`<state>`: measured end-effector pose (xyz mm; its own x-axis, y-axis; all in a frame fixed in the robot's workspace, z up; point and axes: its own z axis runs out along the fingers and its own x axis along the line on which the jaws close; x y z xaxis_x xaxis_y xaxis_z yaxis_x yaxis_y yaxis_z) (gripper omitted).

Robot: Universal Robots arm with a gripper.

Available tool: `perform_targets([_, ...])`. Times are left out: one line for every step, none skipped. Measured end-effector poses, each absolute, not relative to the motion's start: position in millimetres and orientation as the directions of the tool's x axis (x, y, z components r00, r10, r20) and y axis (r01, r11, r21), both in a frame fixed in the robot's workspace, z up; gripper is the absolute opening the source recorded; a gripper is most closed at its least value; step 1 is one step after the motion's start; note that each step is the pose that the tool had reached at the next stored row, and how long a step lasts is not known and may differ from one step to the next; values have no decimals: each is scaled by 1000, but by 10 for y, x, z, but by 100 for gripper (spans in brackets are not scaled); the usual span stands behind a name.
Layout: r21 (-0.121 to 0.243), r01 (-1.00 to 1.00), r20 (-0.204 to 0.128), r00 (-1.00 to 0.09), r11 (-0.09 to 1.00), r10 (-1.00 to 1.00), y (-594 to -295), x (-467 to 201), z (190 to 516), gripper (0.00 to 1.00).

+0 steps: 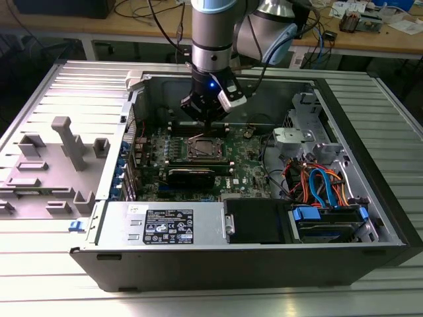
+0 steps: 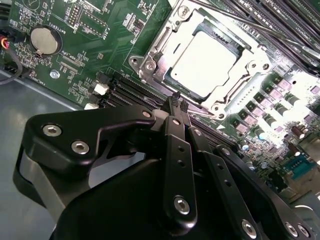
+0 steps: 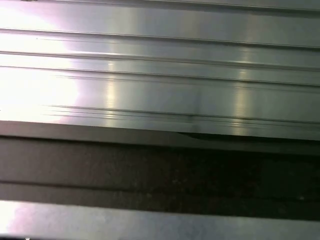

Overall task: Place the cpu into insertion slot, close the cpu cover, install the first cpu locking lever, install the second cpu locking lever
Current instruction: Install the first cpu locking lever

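While black pincer (image 2: 176, 100) sits pinched together, flat silver cpu (image 2: 204, 63) lies w/in cpu cover (image 2: 227, 95) (thin metal frame).

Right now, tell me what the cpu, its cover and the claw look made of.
The cpu: bare metal top, matte, glaring pale under light. The cpu cover: thin stamped metal, shiny silver, edges glinting. The claw: black, probably coated metal or plastic, satin sheen, with bright screw heads.

Arm: is reaching straight down from above in the exterior view, its wrist pointing downward.
Gripper (image 2: 176, 100): is hanging with its black fingers (image 2: 178, 145) pressed together into a narrow tip in the second wrist view.
Grip: is carrying nothing between the jaws.
Gripper in the exterior view (image 1: 206, 121): is pointing down.
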<state>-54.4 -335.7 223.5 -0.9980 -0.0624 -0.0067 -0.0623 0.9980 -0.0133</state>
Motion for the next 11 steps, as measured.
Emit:
perform_targets([-14, -61, -7, -998, 998, -61, -3357, -538, 2231, 11])
perform_targets([-15, -60, -7, -998, 998, -60, -3357, -536, 2224, 11])
perform_targets([-16, -60, -7, -998, 998, -60, -3357, -533, 2216, 11])
perform_targets([-16, -59, -7, -998, 998, -59, -3357, -533, 2208, 11])
perform_targets([-16, -59, -7, -998, 998, -59, -3357, -530, 2196, 11])
perform_targets([-16, -59, -7, -998, 998, -59, -3357, -528, 2186, 11])
perform_targets([-16, -58, -7, -998, 998, -59, -3357, -527, 2175, 11])
perform_targets([-16, -58, -7, -998, 998, -58, -3357, -525, 2165, 11])
perform_targets([-16, -58, -7, -998, 998, -58, -3357, -521, 2150, 11])
perform_targets([-16, -58, -7, -998, 998, -58, -3357, -518, 2144, 11])
perform_targets([-17, -57, -7, -998, 998, -57, -3357, -514, 2135, 11])
